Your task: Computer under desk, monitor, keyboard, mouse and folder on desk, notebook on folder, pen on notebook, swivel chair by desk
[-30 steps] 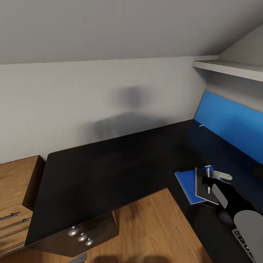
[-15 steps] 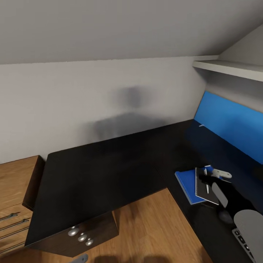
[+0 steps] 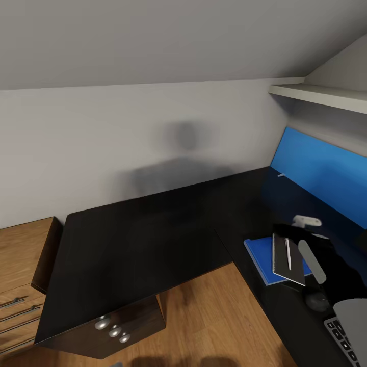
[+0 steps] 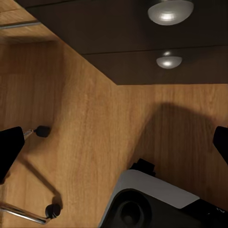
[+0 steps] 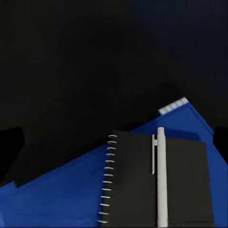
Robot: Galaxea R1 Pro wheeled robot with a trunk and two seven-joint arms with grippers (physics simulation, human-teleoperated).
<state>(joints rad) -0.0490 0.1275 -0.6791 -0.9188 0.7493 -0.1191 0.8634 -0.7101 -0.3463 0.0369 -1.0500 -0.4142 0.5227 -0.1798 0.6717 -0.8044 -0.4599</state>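
The white pen [image 3: 288, 253] lies on the dark spiral notebook [image 3: 285, 265], which rests on the blue folder [image 3: 259, 255] on the glossy black desk [image 3: 142, 239]. In the right wrist view my right gripper [image 5: 114, 145] hangs open above them, its dark fingertips [image 5: 9, 152] at the picture's edges, with the pen [image 5: 161, 175], notebook [image 5: 133, 185] and folder [image 5: 57, 199] below. The mouse [image 3: 317, 302] and a corner of the keyboard [image 3: 342, 336] sit nearer on the desk. My left gripper [image 4: 114, 142] is open low over the wooden floor, near the swivel chair's casters [image 4: 42, 130].
The blue back panel [image 3: 321, 173] and a white shelf [image 3: 321, 94] run along the right. A light wooden drawer chest [image 3: 20, 270] stands at the left. A dark drawer unit with silver knobs [image 3: 113, 326] sits under the desk. My robot base [image 4: 152, 199] is beside the chair's chrome leg.
My right gripper has let go of the pen and drawn up and back toward the blue panel. The pen now lies uncovered on the notebook. The left gripper has sunk toward the head view's bottom edge, where a sliver of it still shows.
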